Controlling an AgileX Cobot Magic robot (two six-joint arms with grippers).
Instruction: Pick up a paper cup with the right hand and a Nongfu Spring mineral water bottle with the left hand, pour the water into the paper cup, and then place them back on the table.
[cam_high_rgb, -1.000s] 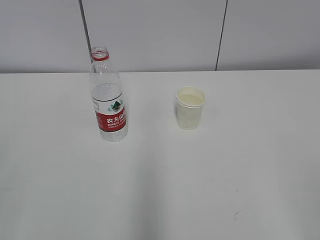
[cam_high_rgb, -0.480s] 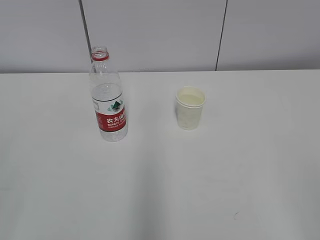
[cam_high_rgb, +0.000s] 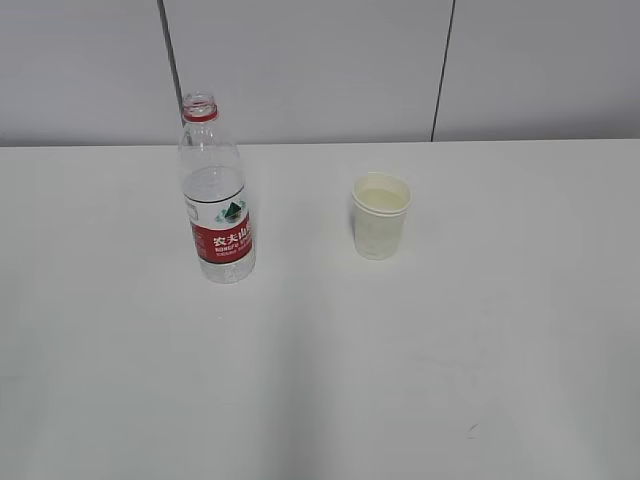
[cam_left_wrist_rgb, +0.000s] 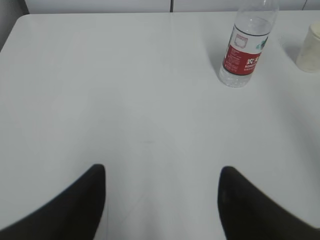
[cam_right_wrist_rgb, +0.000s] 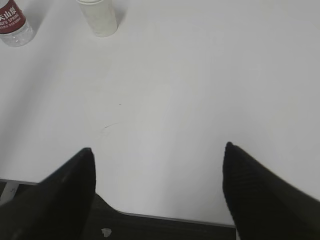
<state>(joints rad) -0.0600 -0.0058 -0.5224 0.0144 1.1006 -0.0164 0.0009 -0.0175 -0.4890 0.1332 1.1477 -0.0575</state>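
Observation:
The Nongfu Spring mineral water bottle (cam_high_rgb: 216, 195) stands upright and uncapped on the white table (cam_high_rgb: 320, 380), left of centre; water fills it to about the label's top. The paper cup (cam_high_rgb: 380, 215) stands upright to its right, apart from it, with only its pale inner wall showing inside. Neither arm appears in the exterior view. In the left wrist view my left gripper (cam_left_wrist_rgb: 162, 172) is open and empty, well short of the bottle (cam_left_wrist_rgb: 245, 50) at the upper right. My right gripper (cam_right_wrist_rgb: 158, 150) is open and empty over the table's near edge, far from the cup (cam_right_wrist_rgb: 100, 17).
A small dark scuff mark (cam_high_rgb: 471, 430) lies on the table at the front right. A grey panelled wall (cam_high_rgb: 320, 70) runs behind the table. The table's near edge (cam_right_wrist_rgb: 175, 217) and dark floor show under the right gripper.

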